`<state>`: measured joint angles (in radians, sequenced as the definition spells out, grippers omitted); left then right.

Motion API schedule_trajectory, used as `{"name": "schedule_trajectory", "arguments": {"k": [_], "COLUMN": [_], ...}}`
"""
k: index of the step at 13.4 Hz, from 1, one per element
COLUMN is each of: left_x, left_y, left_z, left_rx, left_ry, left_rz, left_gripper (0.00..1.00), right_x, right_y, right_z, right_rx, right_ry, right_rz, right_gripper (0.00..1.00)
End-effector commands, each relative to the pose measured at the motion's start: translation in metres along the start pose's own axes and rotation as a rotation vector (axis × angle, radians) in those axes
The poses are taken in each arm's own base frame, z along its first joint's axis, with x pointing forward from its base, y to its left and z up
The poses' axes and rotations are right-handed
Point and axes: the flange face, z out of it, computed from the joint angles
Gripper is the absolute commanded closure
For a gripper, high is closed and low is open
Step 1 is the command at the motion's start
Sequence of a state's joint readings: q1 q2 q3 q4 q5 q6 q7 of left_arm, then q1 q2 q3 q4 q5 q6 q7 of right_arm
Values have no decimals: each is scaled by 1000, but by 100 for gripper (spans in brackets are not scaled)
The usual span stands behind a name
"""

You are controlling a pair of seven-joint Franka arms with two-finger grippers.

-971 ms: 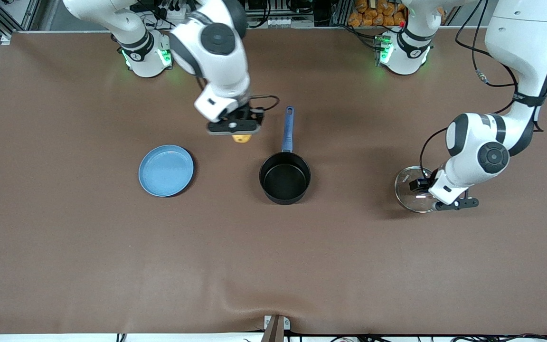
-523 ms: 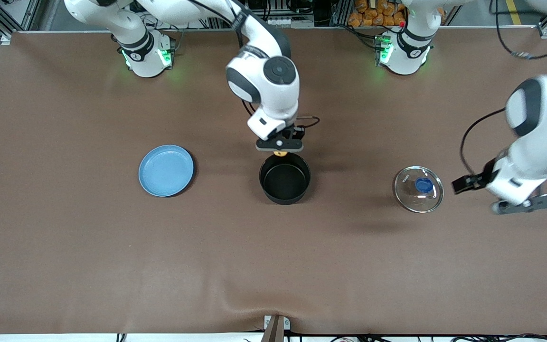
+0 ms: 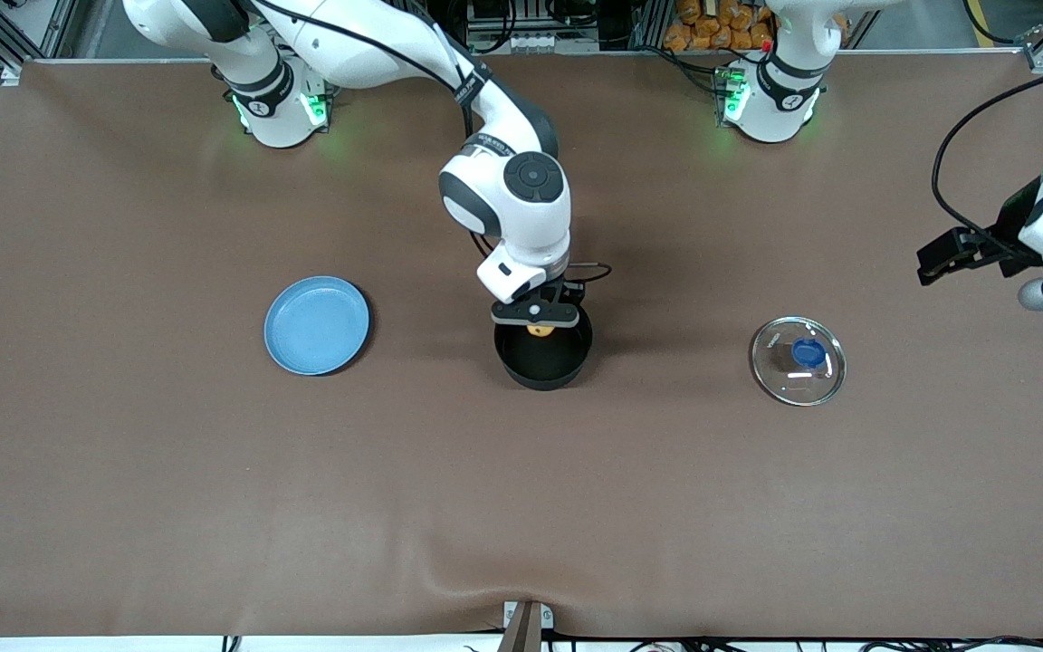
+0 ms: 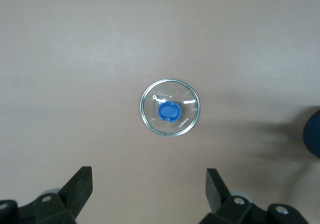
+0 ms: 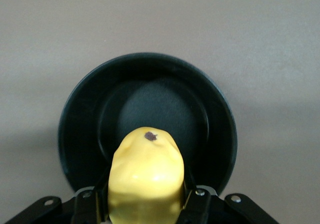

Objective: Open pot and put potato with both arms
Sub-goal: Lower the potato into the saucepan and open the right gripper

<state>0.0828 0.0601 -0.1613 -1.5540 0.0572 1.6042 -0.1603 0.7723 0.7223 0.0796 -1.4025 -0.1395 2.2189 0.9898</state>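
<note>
Over the pot [image 3: 543,349], its 12 o'clock rim, right gripper [image 3: 536,328] clamps the potato [image 3: 538,330] round its waist, prob light, firm & smooth-skinned; left gripper [image 3: 979,258] spread wide, empty, waiting w/ lid [image 3: 798,372] off

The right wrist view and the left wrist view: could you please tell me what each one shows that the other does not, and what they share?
Only the right wrist view shows the potato, gripped in the right pincer over the open pot, whose inside is bare. Only the left wrist view shows the glass lid with its blue knob, lying flat on the table, and the left pincer open high above it. Both show the same brown table surface; a dark blue shape at the left wrist view's edge cannot be identified.
</note>
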Motion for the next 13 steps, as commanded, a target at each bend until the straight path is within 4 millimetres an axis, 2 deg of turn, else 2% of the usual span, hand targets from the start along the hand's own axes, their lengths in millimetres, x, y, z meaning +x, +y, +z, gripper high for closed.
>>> {"name": "schedule_trajectory", "arguments": {"k": [1, 2, 4, 6, 13], "left_x": [-9, -11, -26, -34, -26], "left_y": [-1, -4, -4, 11, 14], "left_z": [-18, -23, -39, -39, -28], "left_rx": [-20, -21, -26, -21, -63], "left_ry": [-12, -15, -23, -46, -65], "left_rz": [14, 9, 9, 24, 34], "left_gripper": [0, 0, 0, 0, 0], "right_x": [8, 13, 5, 2, -5], "right_y": [-4, 0, -7, -8, -11], "right_z": [12, 15, 30, 42, 63], "right_rx": [-7, -10, 0, 3, 15], "right_ry": [45, 52, 55, 54, 52], "right_rz": [-33, -42, -54, -59, -57], "right_gripper": [100, 100, 100, 100, 100]}}
